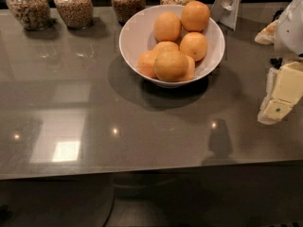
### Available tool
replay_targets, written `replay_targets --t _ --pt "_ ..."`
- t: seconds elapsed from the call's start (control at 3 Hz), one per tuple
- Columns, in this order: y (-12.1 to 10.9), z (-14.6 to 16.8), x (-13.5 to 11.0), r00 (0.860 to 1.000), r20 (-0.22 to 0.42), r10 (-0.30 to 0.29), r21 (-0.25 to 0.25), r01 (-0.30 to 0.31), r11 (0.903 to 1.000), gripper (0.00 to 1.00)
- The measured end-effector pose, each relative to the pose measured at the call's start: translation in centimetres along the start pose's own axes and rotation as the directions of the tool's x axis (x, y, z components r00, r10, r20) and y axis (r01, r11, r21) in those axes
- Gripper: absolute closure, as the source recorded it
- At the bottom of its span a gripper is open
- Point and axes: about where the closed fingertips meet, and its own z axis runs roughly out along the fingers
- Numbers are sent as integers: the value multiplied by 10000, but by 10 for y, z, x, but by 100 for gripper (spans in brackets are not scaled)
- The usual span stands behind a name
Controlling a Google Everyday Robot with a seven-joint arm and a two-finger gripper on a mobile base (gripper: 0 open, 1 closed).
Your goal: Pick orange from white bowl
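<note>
— Which orange looks easiest to take?
— The front orange (170,65). It rides on top of the heap in the white bowl (135,32), at the bowl's six o'clock side, with the others piled behind it toward twelve.
— And the bowl?
— It's on the grey counter (142,126), back of the middle, with glass jars (73,6) lined up from its ten round to twelve o'clock.
— Where's the gripper?
— The gripper (277,109) hangs over by the right edge, well apart from the bowl. It's wide open.
— So which way must it go?
— Toward nine or ten o'clock from where it hangs, I'd say. The fruit is round, so there's no axis to line up with, and there's only the one arm.
</note>
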Motion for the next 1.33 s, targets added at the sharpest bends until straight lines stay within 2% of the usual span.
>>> replay_targets --t 0.33,0.67,1.0,1.33 --pt "0 0 0 10000 6 0 1 0 10000 0" --pt "-8 3 -14 9965 835 -24 104 16 9999 0" --pt "-29 8 -51 9683 2497 -95 358 5 9994 0" --pt "-53 15 -93 9118 4107 29 416 -219 9989 0"
